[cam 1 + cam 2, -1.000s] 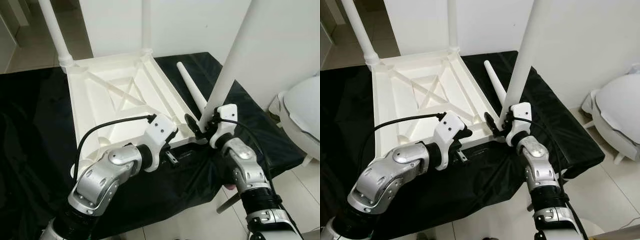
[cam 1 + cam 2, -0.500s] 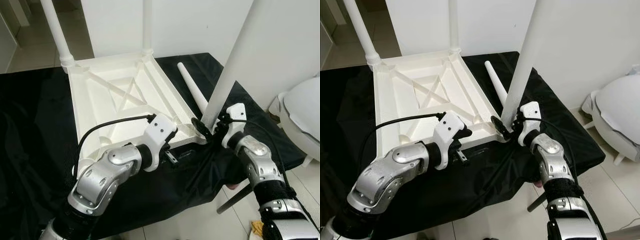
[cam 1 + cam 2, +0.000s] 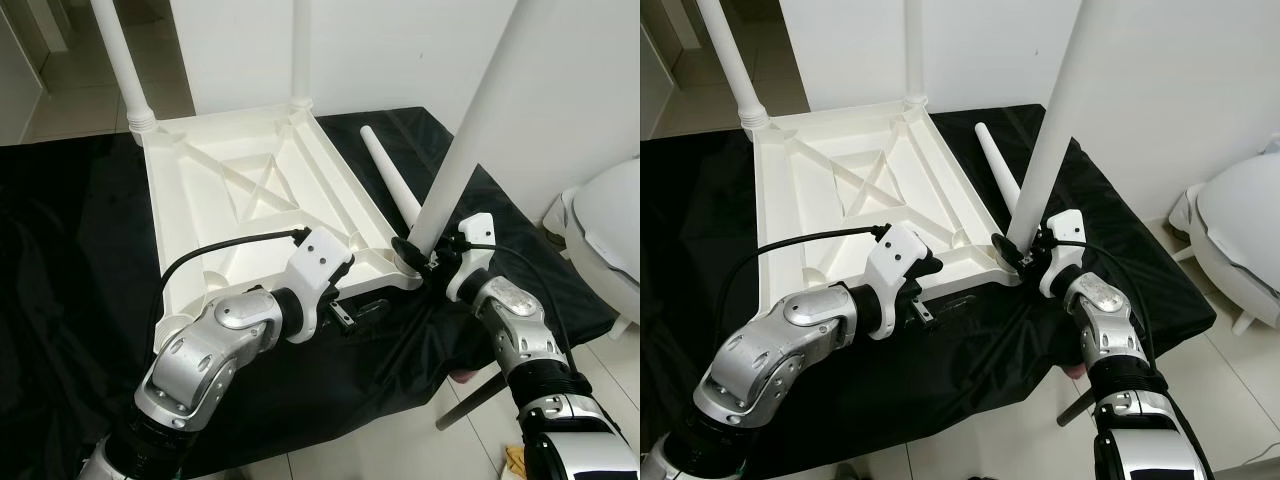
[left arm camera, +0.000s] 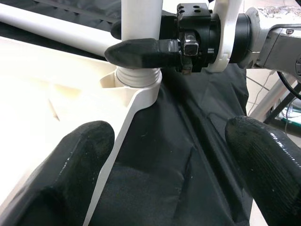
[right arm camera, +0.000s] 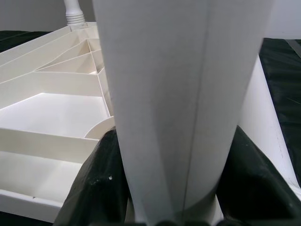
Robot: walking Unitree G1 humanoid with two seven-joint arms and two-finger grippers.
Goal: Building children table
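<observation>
A white children's table top (image 3: 250,190) lies upside down on a black cloth (image 3: 70,250). Two white legs (image 3: 125,60) (image 3: 300,50) stand in its far corners. A third leg (image 3: 470,140) stands upright in the near right corner socket (image 4: 136,77). My right gripper (image 3: 420,255) is shut on the base of this leg (image 5: 183,94), with its fingers (image 5: 94,188) on both sides. My left gripper (image 3: 345,315) hovers at the table's front edge beside that corner, with its fingers (image 4: 75,174) wide open and holding nothing. A fourth leg (image 3: 390,185) lies loose on the cloth.
A white rounded object (image 3: 605,220) stands on the tiled floor to the right. A white wall rises behind the table. The cloth-covered surface ends just in front of my arms, with a metal bar (image 3: 480,395) below its edge.
My right forearm has swung outward to the right while its gripper stays on the leg's base. The leg stands as before. The left arm has held still.
</observation>
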